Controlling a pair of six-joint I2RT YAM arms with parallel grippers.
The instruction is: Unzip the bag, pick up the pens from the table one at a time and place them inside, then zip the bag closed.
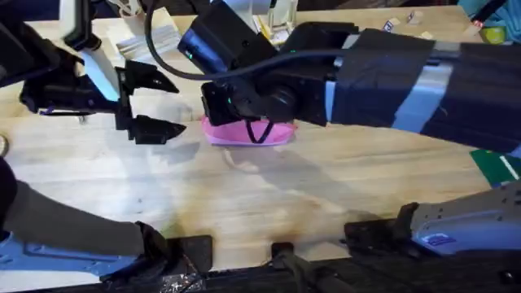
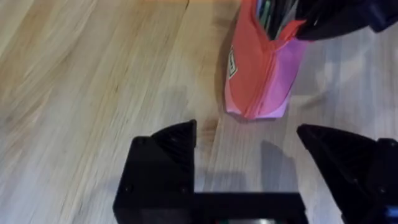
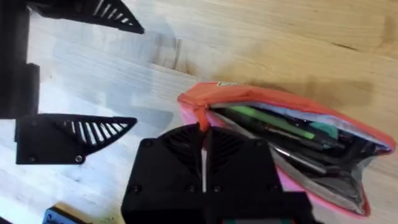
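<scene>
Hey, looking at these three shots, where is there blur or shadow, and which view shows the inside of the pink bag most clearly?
Overhead: the right arm rises near the camera, large, dark and blurred, hiding most of the bag. Left wrist: soft shadows lie on the table by the open left gripper. Right wrist: the open bag's contents are sharpest, green pens inside, with the right gripper shut at its end.

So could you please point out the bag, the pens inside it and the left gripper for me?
bag (image 3: 208, 98): right wrist view, its orange zipper edge.
pens (image 3: 264, 120): right wrist view, the green one inside.
left gripper (image 1: 167, 106): overhead view, midway between its fingertips.
</scene>
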